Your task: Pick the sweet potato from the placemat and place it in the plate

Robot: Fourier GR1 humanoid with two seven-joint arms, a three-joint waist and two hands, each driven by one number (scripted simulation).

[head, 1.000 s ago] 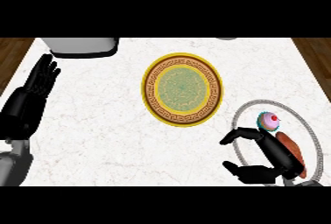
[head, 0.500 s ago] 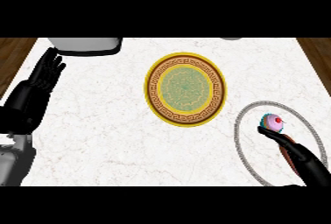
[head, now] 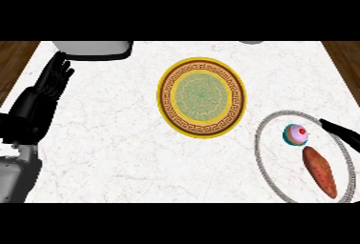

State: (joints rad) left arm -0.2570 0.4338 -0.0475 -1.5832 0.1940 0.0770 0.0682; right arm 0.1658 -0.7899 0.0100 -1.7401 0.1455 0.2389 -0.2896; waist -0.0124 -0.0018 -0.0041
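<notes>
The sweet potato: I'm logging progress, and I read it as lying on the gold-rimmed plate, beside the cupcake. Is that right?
Not quite. The head view shows the sweet potato lying on the placemat, the pale mat with the grey ring border, beside the cupcake. The gold-rimmed plate holds nothing. The rest stands.
</notes>
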